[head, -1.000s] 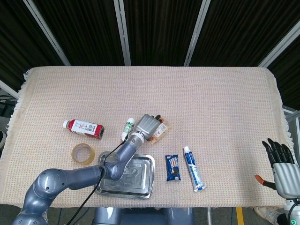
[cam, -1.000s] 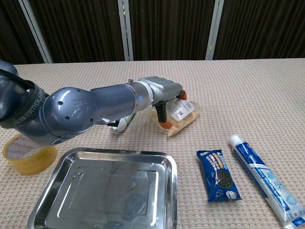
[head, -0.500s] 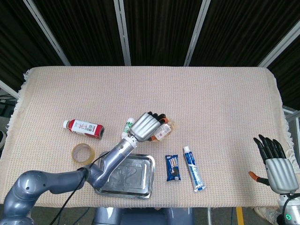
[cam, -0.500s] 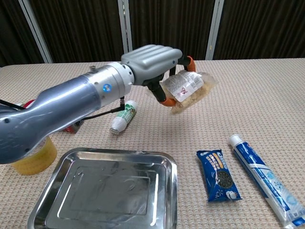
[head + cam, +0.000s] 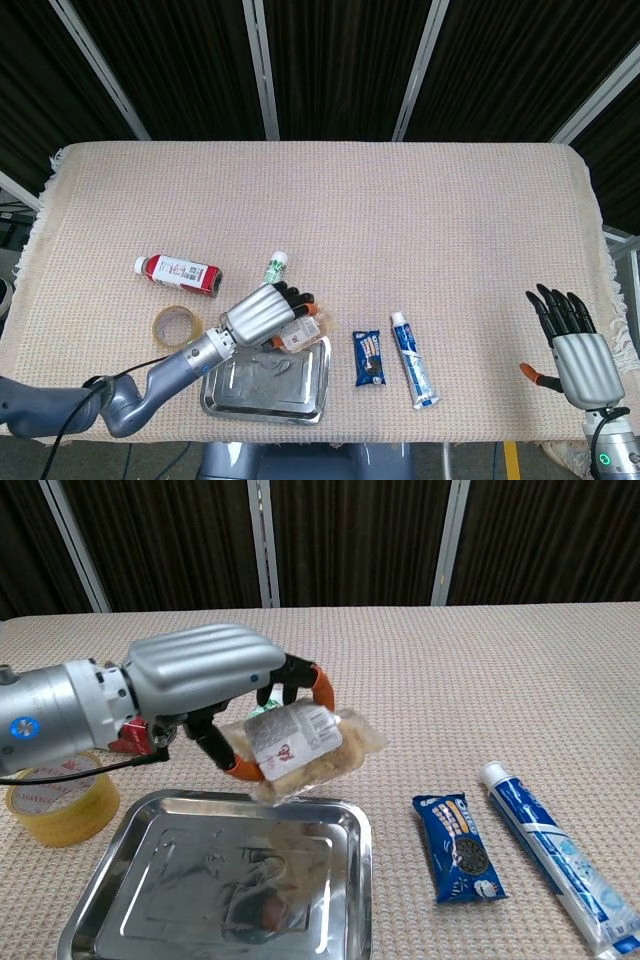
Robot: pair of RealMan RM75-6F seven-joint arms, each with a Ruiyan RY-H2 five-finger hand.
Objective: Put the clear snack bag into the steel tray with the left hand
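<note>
While the clear snack bag (image 5: 300,742) is held off the table, it is gripped by the left hand (image 5: 200,680), whose fingers (image 5: 318,685) are curled over its top and whose thumb is pressed in from below. The bag is seen above the far edge of the steel tray (image 5: 150,920), clear of the tray's floor, with its label turned up. From the head view, the left hand (image 5: 262,312) and bag (image 5: 298,335) are placed over the tray's (image 5: 300,400) upper edge. A roll of tape (image 5: 50,805) is lying just left of the tray, and a blue cookie pack (image 5: 458,848) and a toothpaste tube (image 5: 555,855) are lying to its right. The right hand (image 5: 575,345) is held over the table, near its right edge, with its fingers spread and nothing in it.
</note>
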